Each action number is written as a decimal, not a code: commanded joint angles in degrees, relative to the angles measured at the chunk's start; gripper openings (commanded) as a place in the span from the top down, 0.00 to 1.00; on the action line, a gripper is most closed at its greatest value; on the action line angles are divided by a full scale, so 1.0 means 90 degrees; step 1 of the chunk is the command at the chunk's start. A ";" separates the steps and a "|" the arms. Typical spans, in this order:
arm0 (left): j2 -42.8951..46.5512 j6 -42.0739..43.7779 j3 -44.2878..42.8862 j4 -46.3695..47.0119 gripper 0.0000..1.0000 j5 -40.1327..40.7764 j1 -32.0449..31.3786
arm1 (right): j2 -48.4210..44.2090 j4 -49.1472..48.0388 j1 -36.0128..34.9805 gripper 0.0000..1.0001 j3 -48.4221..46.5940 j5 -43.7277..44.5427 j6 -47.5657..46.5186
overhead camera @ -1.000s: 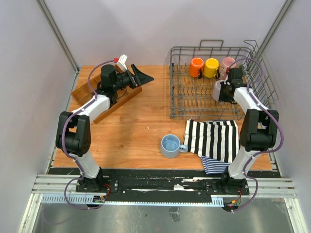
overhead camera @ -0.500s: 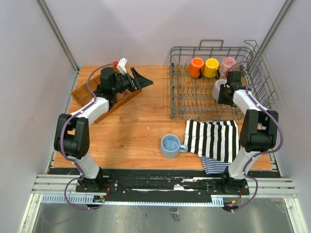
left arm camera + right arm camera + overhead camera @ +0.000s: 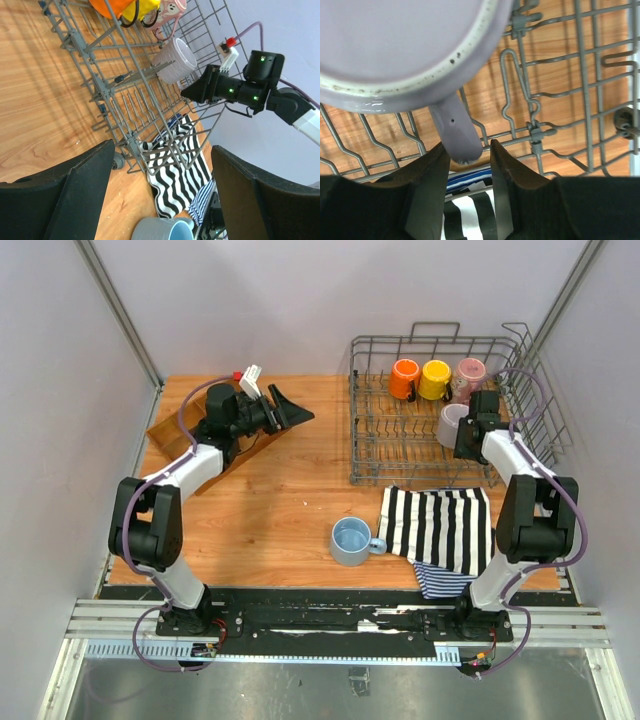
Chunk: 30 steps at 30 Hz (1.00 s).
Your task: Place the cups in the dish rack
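The grey mug (image 3: 452, 423) stands upside down in the right part of the dish rack (image 3: 400, 455). My right gripper (image 3: 468, 433) is beside it. In the right wrist view the mug's handle (image 3: 457, 131) sits between my slightly open fingers; the left finger touches it and the right stands a little off. Orange (image 3: 404, 378), yellow (image 3: 435, 379) and pink (image 3: 468, 375) mugs stand along the rack's back. The light blue mug (image 3: 351, 540) stands on the table in front. My left gripper (image 3: 298, 410) is open and empty above the table's back left, pointing at the rack (image 3: 130, 100).
A black-and-white striped towel (image 3: 438, 525) lies in front of the rack, its corner under the rack's edge. A wooden compartment tray (image 3: 175, 430) sits at the back left under my left arm. Walls close in both sides.
My right gripper has drawn back a little to the right from the grey mug, which stays in the rack. My left gripper has shifted slightly toward the near side.
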<state>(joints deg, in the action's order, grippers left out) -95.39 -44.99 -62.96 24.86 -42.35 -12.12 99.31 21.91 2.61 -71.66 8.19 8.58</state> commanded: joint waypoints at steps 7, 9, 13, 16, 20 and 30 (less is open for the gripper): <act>0.0810 0.0510 0.0730 -0.0770 0.18 0.0094 0.0028 | -0.0579 0.0484 0.0081 0.59 -0.0144 0.0390 0.0181; 0.0994 0.0588 0.0908 -0.1123 0.18 0.0179 0.0019 | -0.0802 0.0592 0.0081 0.57 -0.0124 0.0200 0.0348; 0.1393 0.1089 0.1093 -0.2269 0.17 0.0617 -0.0085 | -0.1427 0.0632 0.0014 0.53 0.0099 -0.0094 0.0653; 0.1488 0.1610 0.0955 -0.3367 0.18 0.1120 -0.0365 | -0.1867 0.0746 -0.0070 0.50 0.0142 -0.0174 0.0806; 0.1405 0.1740 0.0752 -0.4301 0.20 0.1694 -0.0692 | -0.2361 0.0987 -0.0112 0.45 -0.0022 -0.0278 0.0923; 0.1129 0.0193 0.1007 -0.4654 0.34 0.1650 -0.1118 | -0.3082 0.1842 -0.0114 0.33 -0.0684 -0.0607 0.1196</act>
<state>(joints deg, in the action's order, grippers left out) -85.80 -35.70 -55.05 -16.60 -27.70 -19.55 75.00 34.28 2.61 -75.16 4.99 17.04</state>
